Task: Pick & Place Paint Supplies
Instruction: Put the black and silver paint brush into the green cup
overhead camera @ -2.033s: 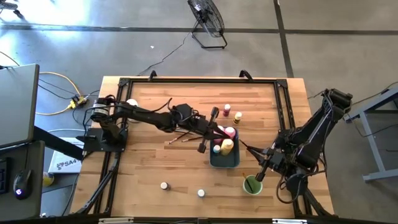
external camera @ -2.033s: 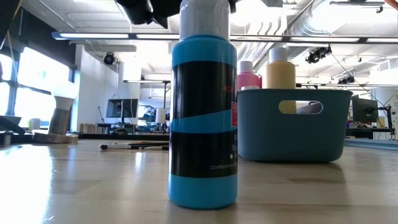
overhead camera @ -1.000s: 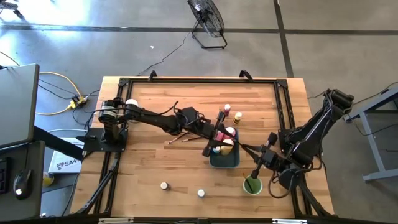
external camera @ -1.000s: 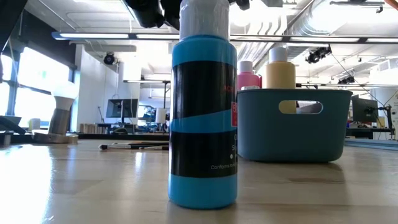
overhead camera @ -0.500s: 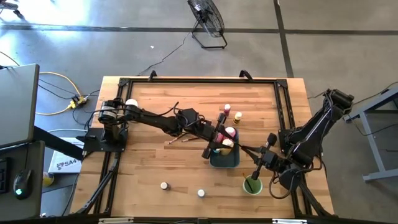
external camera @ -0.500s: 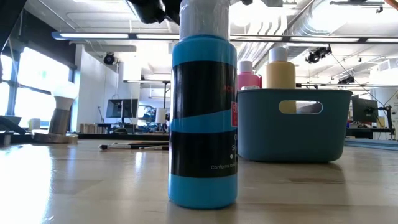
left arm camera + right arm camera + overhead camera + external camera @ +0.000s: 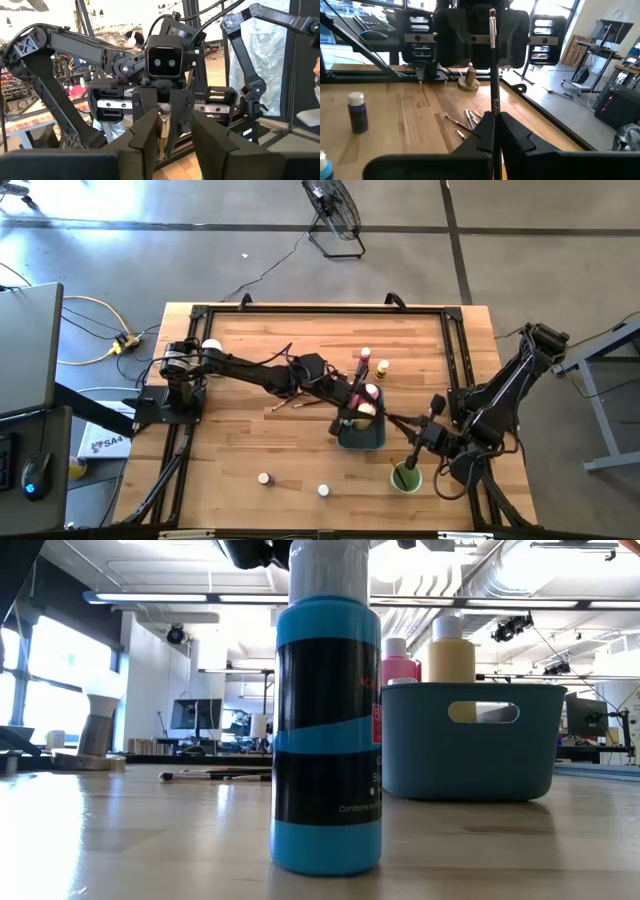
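My left claw (image 7: 350, 412), slightly open over the tray (image 7: 362, 438), is closing; my right claw (image 7: 492, 131), gripping a paintbrush (image 7: 493, 75), next needs lowering into the cup (image 7: 405, 477).

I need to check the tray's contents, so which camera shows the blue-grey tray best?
The low view: the blue-grey tray stands unobstructed, its handle cutout and the pink bottle and yellow bottle in it clear. In the high view the left claw partly covers the tray. The wrist views don't clearly show it.
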